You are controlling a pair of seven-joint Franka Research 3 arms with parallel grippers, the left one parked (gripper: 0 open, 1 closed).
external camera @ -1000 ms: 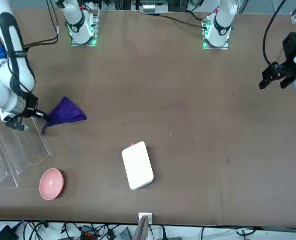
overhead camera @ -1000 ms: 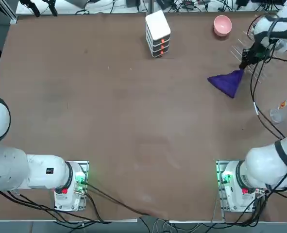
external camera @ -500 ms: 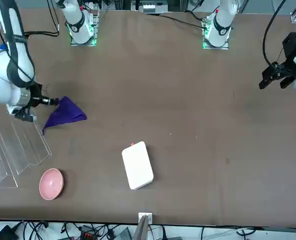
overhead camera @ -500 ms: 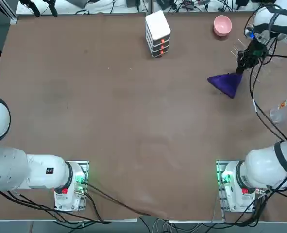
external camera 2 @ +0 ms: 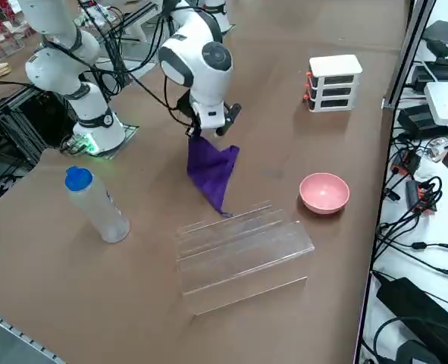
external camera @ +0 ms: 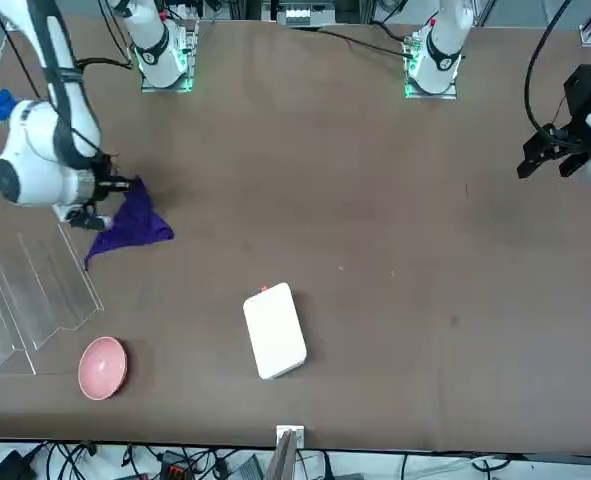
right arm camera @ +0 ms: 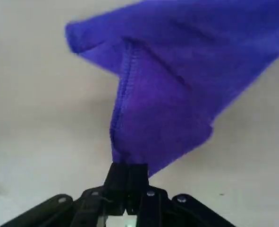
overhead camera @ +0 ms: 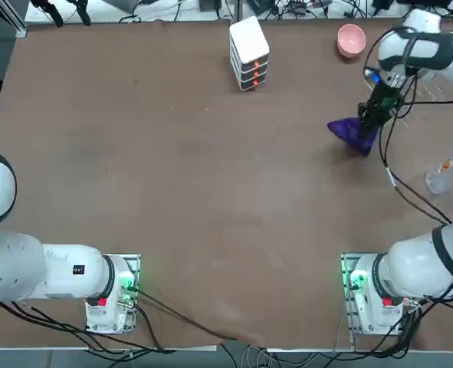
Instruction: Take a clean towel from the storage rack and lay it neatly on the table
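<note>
One corner of the purple towel [right arm camera: 160, 104] is clamped between the closed jaws of the right gripper [right arm camera: 130, 165]; the remainder hangs in loose folds over the brown table [external camera: 375, 260], beside the clear rack [external camera 2: 242, 262]. The cloth is judged light, limp and unbreakable, with little tendency to slip. Since shape is not held from a single corner, bunching is to be expected. The hemmed edge should be gripped near a corner, and the towel lowered gradually while being drawn sideways.

Right side view: the creased purple towel [external camera 2: 210, 171] droops at eleven o'clock from the clear-rod rack [external camera 2: 242, 262]. The rack stands on the plain brown worktop [external camera 2: 133, 288].
</note>
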